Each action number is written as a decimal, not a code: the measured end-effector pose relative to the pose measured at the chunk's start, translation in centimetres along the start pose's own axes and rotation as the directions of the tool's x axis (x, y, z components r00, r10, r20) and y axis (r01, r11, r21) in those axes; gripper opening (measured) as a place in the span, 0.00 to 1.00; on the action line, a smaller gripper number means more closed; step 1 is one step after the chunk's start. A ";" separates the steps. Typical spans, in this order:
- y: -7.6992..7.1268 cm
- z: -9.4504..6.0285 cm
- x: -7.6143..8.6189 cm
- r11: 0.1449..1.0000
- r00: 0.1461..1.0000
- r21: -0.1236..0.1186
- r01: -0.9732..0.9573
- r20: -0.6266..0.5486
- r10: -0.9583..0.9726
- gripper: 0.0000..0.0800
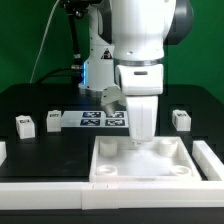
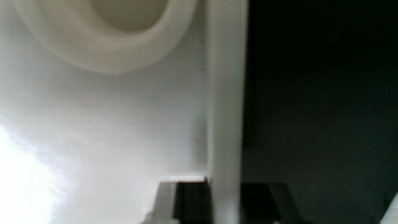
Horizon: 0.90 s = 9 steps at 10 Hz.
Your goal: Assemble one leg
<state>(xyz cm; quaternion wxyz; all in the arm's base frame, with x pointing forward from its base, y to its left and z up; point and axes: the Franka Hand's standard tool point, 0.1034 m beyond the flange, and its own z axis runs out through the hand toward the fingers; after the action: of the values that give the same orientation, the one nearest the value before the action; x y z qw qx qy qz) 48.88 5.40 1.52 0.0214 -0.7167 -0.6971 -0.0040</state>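
Hand (image 1: pixel 141 134) at tray (image 1: pixel 108 172) rim, grip unclear, leg (image 1: pixel 181 119) apart toward exterior view's right

We see a black table (image 1: pixel 60 150). On it, front centre: big white square tray part (image 1: pixel 108 172) w/ round corner sockets. Behind it the marker board (image 1: pixel 100 120) lies flat. Leg A (image 1: pixel 25 124) and leg B (image 1: pixel 52 120) stand near each other at the exterior view's left. Leg C (image 1: pixel 180 119) stands at its right, well apart. A white rail (image 1: pixel 45 192) runs along the front edge, and a white bar (image 1: pixel 212 158) sits beside the tray part.
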 end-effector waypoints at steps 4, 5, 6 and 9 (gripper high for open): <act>0.1 0.0 0.1 1.000 1.000 -0.011 -0.009 -0.002 0.009 0.08; 0.1 0.0 0.1 1.000 1.000 -0.011 -0.010 -0.003 0.010 0.08; 0.1 0.0 0.1 1.000 1.000 -0.011 -0.010 -0.003 0.010 0.08; 0.3 0.0 1.0 1.000 1.000 -0.009 0.001 -0.002 -0.001 0.08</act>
<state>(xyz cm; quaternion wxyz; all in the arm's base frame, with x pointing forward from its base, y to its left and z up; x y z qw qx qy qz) 49.17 6.42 1.58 0.0190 -0.7164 -0.6974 -0.0076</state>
